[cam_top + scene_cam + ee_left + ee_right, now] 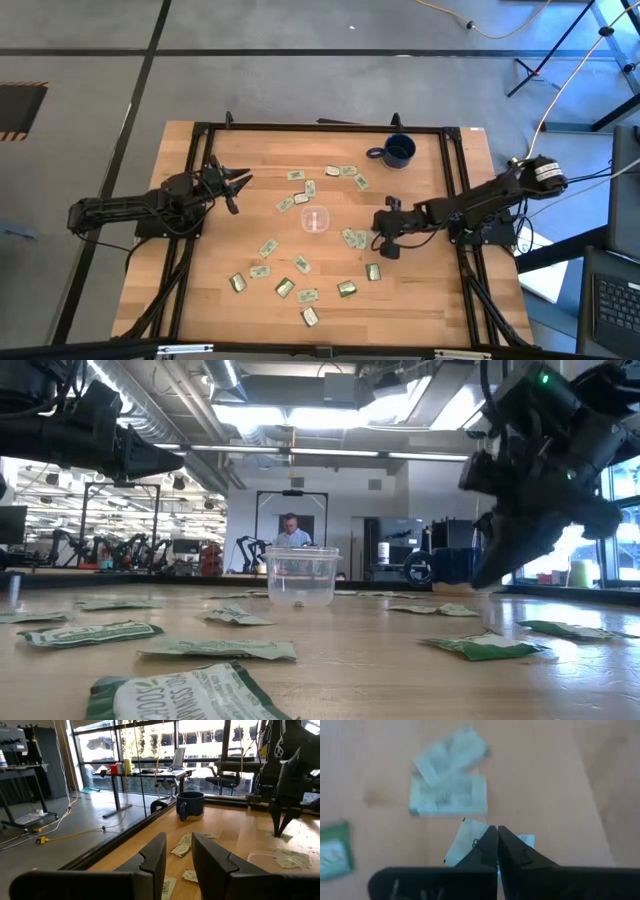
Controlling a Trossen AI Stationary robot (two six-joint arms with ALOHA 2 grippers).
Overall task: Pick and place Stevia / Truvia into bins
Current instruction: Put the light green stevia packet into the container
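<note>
Many small green-and-white Stevia sachets point(300, 264) lie flat and scattered over the wooden table. The bin, a small clear cup point(316, 219), stands upright near the table's middle. My right gripper point(384, 247) is to the cup's right, slanting down, and is shut on one pale sachet point(465, 842) just above the wood. Two more pale sachets point(447, 785) lie overlapping on the table ahead of its fingers. My left gripper point(240, 185) waits open and level at the table's left side, holding nothing. My right gripper pinches a pale sachet between its two fingertips; the paper point(462, 840) shows on both sides of the shut fingers. The fingers slant down from the table's right side. The fingers hide the place of contact, so which edge they have cannot be told.
A dark blue mug point(398, 152) stands at the table's far right. A black frame point(455, 180) runs round the table's edges. Two pale sachets lie between the cup and my right gripper. A person point(292, 532) shows in the room beyond the table.
</note>
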